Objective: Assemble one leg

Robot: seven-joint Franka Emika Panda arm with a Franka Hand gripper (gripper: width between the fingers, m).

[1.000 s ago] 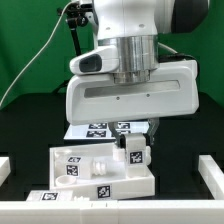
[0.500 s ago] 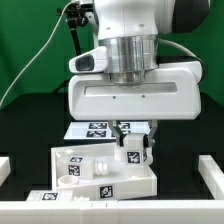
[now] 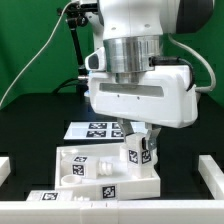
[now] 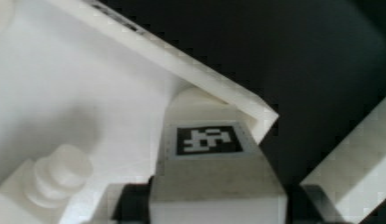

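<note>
1 small chunky white plastic leg point(image 3: 139, 150) with black-and-white square tags on its faces sits clamped between my gripper's point(image 3: 140, 143) closed jaws, upright, its lower end at the corner of the large flat white slab point(image 3: 100, 175). Since 0.5 s ago my wrist has turned and the leg has turned with it.

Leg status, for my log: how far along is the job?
Done: the gripper holds the leg, shut on it. In hand: leg upright at the slab corner. Left: seating it in a hole; whether it is already in cannot be told.
</note>
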